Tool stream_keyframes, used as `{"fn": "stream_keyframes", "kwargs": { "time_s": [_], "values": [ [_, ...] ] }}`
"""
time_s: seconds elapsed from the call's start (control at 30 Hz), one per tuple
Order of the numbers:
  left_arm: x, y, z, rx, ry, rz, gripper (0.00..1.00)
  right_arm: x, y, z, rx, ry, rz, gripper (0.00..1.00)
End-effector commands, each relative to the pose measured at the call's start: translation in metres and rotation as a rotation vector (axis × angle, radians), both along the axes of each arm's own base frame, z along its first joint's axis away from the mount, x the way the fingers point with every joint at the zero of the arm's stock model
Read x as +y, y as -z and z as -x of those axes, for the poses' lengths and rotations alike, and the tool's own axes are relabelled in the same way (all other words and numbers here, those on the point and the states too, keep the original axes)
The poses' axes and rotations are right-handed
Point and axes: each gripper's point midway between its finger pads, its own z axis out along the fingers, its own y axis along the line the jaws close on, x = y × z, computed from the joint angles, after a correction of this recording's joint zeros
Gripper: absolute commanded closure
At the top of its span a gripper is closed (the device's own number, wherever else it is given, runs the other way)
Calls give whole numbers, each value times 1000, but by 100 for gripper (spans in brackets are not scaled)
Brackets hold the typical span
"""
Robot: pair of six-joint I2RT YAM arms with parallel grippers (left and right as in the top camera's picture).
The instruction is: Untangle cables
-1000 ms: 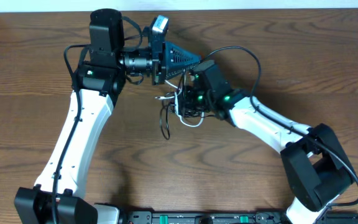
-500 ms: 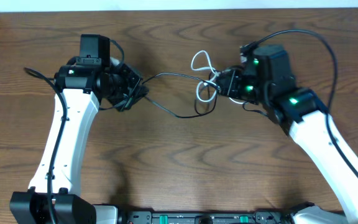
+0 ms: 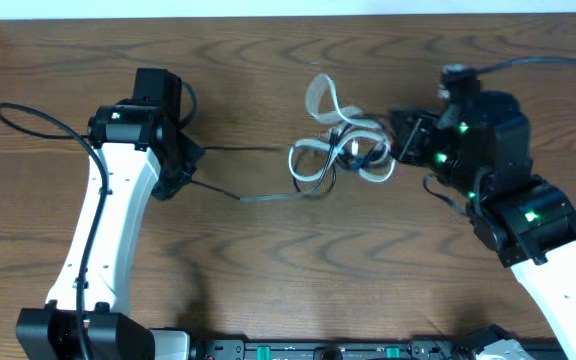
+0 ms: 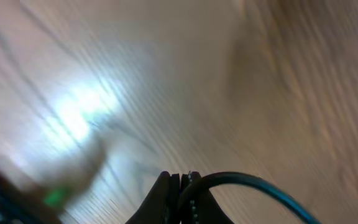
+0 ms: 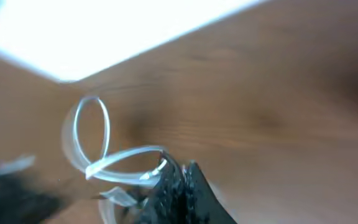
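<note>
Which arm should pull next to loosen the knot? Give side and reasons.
Left, probably. The left fingers are shut on a black cable running out of the knot, so pulling away could draw it free. The right fingers pinch a black cable at the knot, anchoring it.

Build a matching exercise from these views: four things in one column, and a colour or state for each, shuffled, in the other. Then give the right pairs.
Column one
1. left hand
2. right hand
3. white cable
4. table

Column two
A. brown wood grain
B. curled in loops
C. shut on a black cable away from the knot
D. shut on a black cable at the knot

Pairs: 1-C; 2-D; 3-B; 4-A
</note>
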Motion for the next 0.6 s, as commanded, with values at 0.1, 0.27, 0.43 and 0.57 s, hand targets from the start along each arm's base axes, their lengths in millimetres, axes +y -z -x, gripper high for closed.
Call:
{"fn": "stream_keyframes", "kwargs": {
  "time_s": [0.1,0.27,0.43,0.57],
  "values": [
    [34,-12,1,-38,-125,-140,92,-108,34,10,111,547,286,99],
    [44,-12,3,-32,-160,-144,93,-118,37,11,135,568,275,99],
    [48,-11,5,-25,-172,-144,93,-124,39,9,148,578,252,98],
    [45,-11,5,-27,-170,-125,93,-121,44,9,170,561,249,96]
  ]
}}
